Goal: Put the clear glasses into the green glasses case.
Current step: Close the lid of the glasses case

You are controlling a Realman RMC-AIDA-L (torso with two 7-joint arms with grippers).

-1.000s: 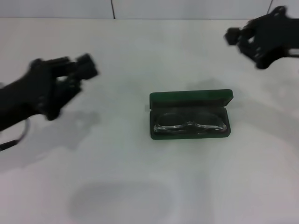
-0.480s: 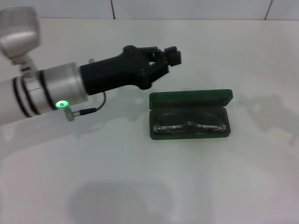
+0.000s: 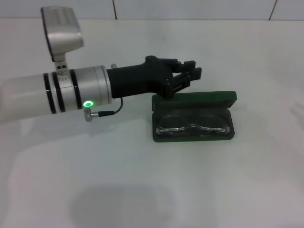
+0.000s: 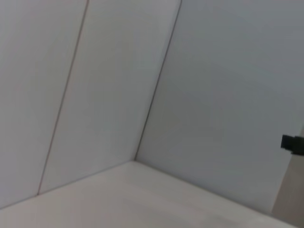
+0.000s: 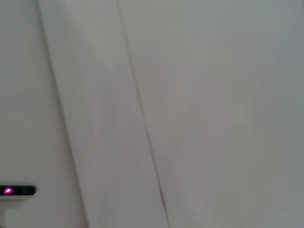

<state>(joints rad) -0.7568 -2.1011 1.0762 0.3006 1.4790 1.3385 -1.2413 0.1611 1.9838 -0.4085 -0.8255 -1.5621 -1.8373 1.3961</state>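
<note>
The green glasses case [image 3: 194,100] lies open at the table's middle, with its lid tipped back on the far side. The clear glasses [image 3: 192,125] rest inside its lower half, lenses side by side. My left arm reaches in from the left, and my left gripper [image 3: 188,76] hovers just above the lid's far left corner, holding nothing that I can see. My right gripper does not show in the head view. Both wrist views show mostly pale wall panels.
The white table [image 3: 142,190] spreads all around the case, and a tiled wall [image 3: 190,7] runs along its far edge. A thin cable [image 3: 109,112] hangs under the left wrist. In the right wrist view a small pink light [image 5: 8,191] glows.
My left arm has swung in from the left and moved right, up to the case's lid. The right arm, at the far right a second ago, has left the head view.
</note>
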